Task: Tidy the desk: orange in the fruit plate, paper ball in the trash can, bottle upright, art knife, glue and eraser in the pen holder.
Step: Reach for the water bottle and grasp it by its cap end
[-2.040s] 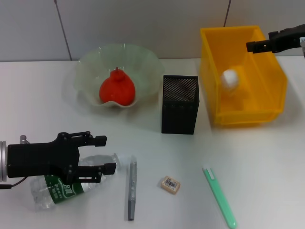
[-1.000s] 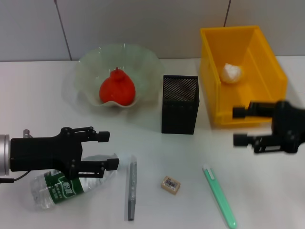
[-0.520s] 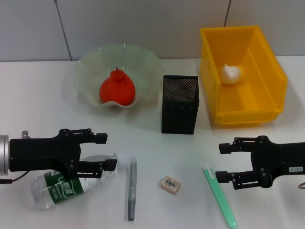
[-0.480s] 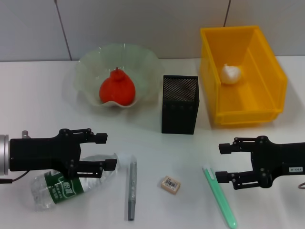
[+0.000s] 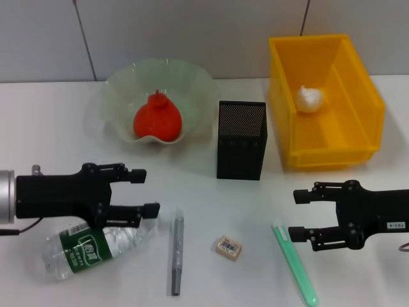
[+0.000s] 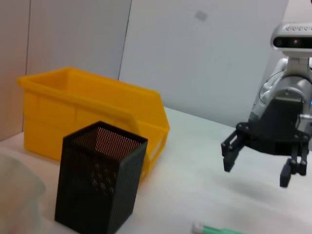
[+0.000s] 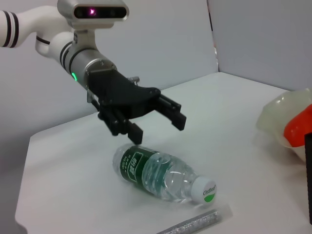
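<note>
White desk: my left gripper [image 5: 139, 190], jaws spread, hovers just above the bottle [image 5: 96, 242], which lies flat, cap toward the centre. My right gripper [image 5: 299, 213], open too, waits beside the green knife [image 5: 294, 263].

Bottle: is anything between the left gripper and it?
Nothing visible. The left gripper hangs open just above the lying bottle, with clear air between them in the right wrist view. The grey stick lies beside the cap, not between.
</note>
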You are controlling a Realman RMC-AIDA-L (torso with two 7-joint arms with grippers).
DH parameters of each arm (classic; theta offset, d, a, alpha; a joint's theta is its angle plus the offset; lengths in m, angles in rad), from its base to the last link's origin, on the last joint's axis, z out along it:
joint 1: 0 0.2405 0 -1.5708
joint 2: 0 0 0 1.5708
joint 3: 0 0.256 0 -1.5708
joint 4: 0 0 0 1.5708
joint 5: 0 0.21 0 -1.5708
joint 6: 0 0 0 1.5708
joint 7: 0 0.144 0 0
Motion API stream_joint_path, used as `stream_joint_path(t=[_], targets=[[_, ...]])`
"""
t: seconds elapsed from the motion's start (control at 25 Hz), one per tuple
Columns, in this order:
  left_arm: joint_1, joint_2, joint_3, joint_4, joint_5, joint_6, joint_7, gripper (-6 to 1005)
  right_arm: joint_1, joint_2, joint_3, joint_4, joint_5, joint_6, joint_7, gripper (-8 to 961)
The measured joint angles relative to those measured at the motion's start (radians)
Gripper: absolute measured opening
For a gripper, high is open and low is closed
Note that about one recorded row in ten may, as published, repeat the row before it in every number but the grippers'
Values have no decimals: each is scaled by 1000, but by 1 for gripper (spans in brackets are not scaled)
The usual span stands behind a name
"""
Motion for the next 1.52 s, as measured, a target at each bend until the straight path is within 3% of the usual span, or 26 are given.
stream_joint_path(t=[0.12,0.28,0.36,0.52,0.56,0.64,0.68,0.76,0.8,0.84,0.92,1.0,1.08,1.52], targets=[[-6,-3,3,18,1,0,-22,727,-3,0,0,0,0,4,0,795],[-64,-16,7,120,70,-4,-178,725,-6,0,0,4,0,18,0,795],[-142,-38,7,208,222,-4,-328,724,-6,0,0,4,0,22,0,795],[-142,-38,7,208,222,-4,-328,723,-6,0,1,4,0,22,0,795],[-180,-53,11,243,308,-4,-394,722,-6,0,1,4,0,23,0,795],[-180,-53,11,243,308,-4,-394,721,-6,0,1,3,0,23,0,796],[-265,-83,30,287,501,-4,-518,721,-6,0,1,2,0,25,0,796],[-265,-83,30,287,501,-4,-518,720,-6,0,1,2,0,27,0,796],[-303,-90,54,289,570,-9,-578,720,-6,0,0,1,0,29,1,796],[-336,-92,143,286,617,-37,-677,719,-6,0,0,2,0,32,1,796],[-340,-92,220,291,623,-68,-732,719,-7,0,0,3,-1,40,1,796],[-340,-92,220,291,623,-68,-732,718,-6,0,0,4,-2,45,2,796],[-347,-93,302,284,644,-119,-796,717,-6,0,0,5,-2,47,2,796],[-357,-97,399,220,657,-176,-838,712,-6,-1,0,7,-2,52,2,795]])
